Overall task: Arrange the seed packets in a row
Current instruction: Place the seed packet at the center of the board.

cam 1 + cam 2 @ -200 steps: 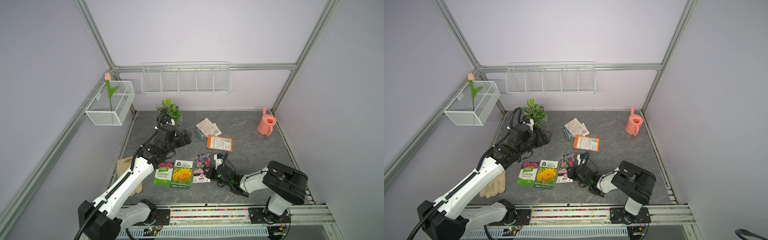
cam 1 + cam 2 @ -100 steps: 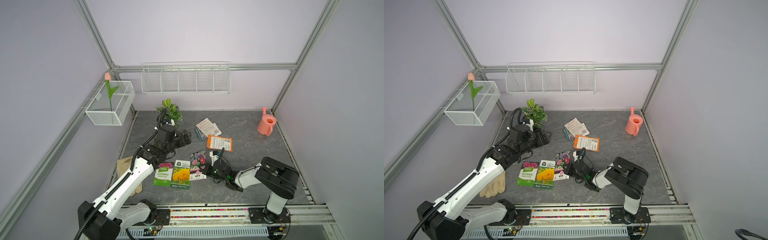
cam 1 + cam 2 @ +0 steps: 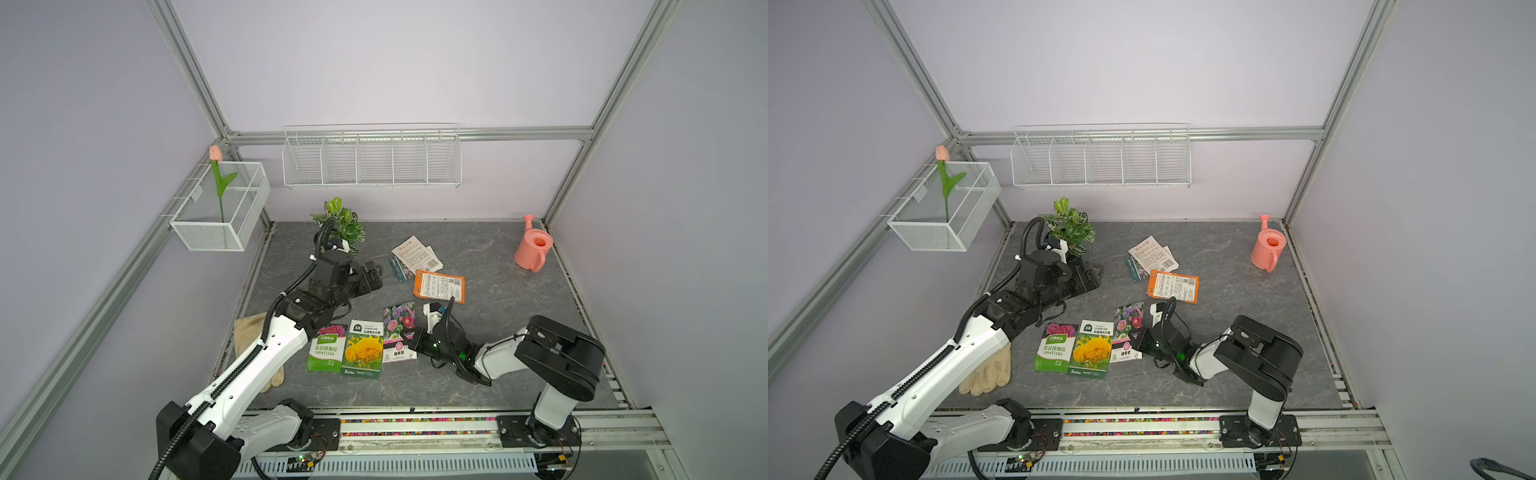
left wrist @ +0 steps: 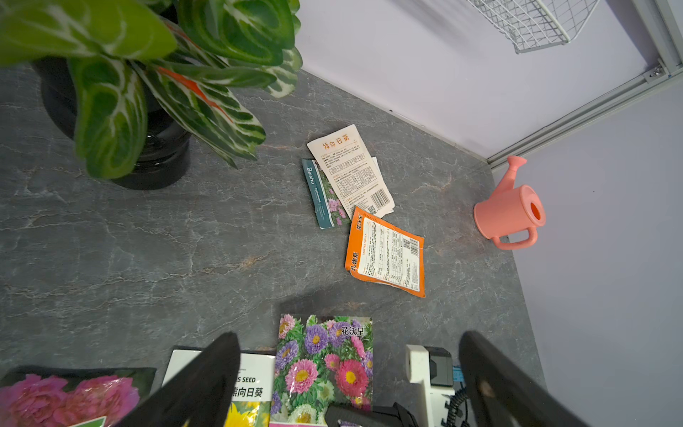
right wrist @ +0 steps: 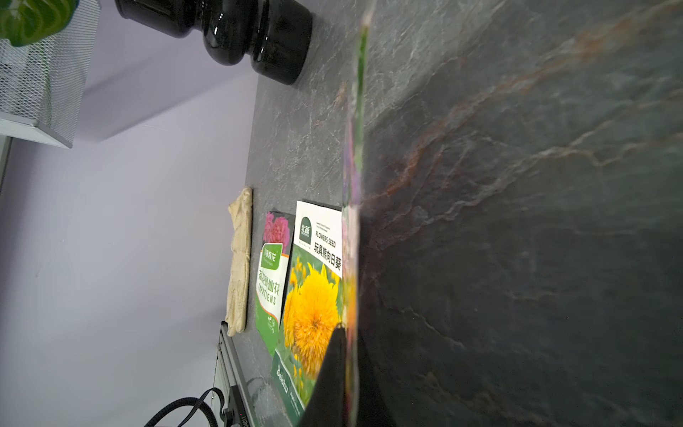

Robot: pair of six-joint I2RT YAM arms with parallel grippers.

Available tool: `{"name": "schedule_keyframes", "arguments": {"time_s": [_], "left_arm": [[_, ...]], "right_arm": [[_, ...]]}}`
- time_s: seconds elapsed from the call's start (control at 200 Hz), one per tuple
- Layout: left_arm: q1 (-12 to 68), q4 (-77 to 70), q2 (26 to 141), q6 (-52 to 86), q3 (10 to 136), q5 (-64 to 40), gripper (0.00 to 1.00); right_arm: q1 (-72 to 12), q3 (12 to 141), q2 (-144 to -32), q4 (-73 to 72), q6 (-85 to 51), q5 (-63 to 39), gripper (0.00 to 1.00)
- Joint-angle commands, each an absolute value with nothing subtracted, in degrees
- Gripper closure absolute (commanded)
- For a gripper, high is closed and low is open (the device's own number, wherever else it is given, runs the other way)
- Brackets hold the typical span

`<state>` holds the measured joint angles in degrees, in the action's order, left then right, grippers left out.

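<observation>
Three seed packets stand side by side near the front: a green one [image 3: 326,353], a yellow sunflower one [image 3: 363,349] and a purple-pink aster one [image 3: 399,328]. My right gripper [image 3: 413,343] is shut on the aster packet's right edge, and that packet [image 5: 354,185] shows edge-on, slightly lifted, in the right wrist view. Farther back lie an orange-backed packet [image 3: 439,286] and a white-backed packet [image 3: 417,257] overlapping a teal one [image 3: 397,269]. My left gripper [image 3: 372,274] hovers open and empty beside the plant, its dark fingers [image 4: 207,380] framing the aster packet [image 4: 325,358].
A potted plant [image 3: 341,224] stands at the back left and a pink watering can [image 3: 532,249] at the back right. A beige glove [image 3: 248,332] lies by the left edge under my left arm. Wire baskets [image 3: 372,160] hang on the walls.
My right gripper has moved slightly toward the back with the aster packet, keeping it beside the sunflower packet. The left arm has not moved.
</observation>
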<state>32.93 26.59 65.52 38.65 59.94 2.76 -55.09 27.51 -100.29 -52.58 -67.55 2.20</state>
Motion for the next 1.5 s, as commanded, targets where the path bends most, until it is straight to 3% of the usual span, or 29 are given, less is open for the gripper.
{"name": "schedule_keyframes", "arguments": {"time_s": [0.0, 0.77, 1.494], "left_arm": [[32.81, 25.95, 64.71, 39.76, 59.33, 3.38, 0.05], [32.78, 25.99, 64.93, 39.83, 58.97, 3.03, 0.05], [32.78, 26.0, 65.08, 40.07, 59.1, 3.16, 0.05]], "right_arm": [[-54.49, 26.2, -98.72, -53.43, -68.64, 3.81, 0.93], [-53.54, 33.22, -101.69, -45.03, -67.93, 0.97, 0.93], [-55.52, 26.31, -100.31, -45.09, -73.15, 2.35, 0.9]]}}
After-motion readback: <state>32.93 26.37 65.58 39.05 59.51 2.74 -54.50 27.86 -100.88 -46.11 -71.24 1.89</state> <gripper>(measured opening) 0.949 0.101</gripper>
